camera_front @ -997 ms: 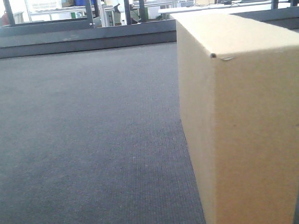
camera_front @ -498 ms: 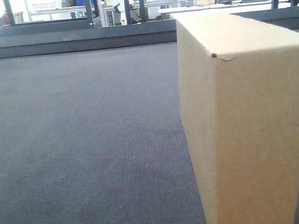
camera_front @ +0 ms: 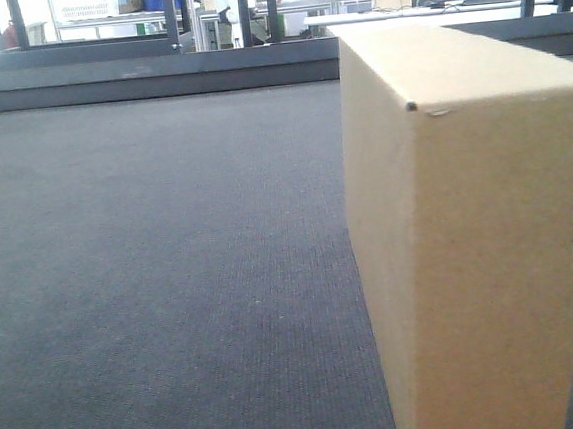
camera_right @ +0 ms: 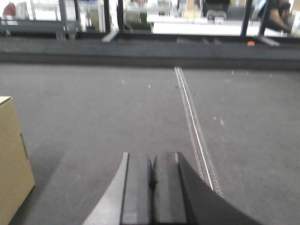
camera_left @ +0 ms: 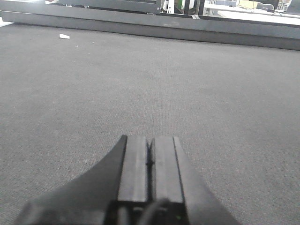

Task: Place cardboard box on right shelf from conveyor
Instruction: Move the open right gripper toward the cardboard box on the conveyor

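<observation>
The left gripper (camera_left: 150,146) is held low over the conveyor (camera_left: 140,79), its flat black fingers pressed together on nothing. The box (camera_front: 469,239) is stood upright on the conveyor, to the left of the right gripper (camera_right: 151,164) and apart from it; those jaws are also closed and empty. No grasp has been made, so the approach is judged to be the step in hand. Next, the jaws would need to be spread and set against opposite faces of the box. The cardboard is smooth, matte and tan, with crisp edges. The conveyor is finely woven dark grey, crossed by a pale stitched seam (camera_right: 192,122). The shelf is not seen.
</observation>
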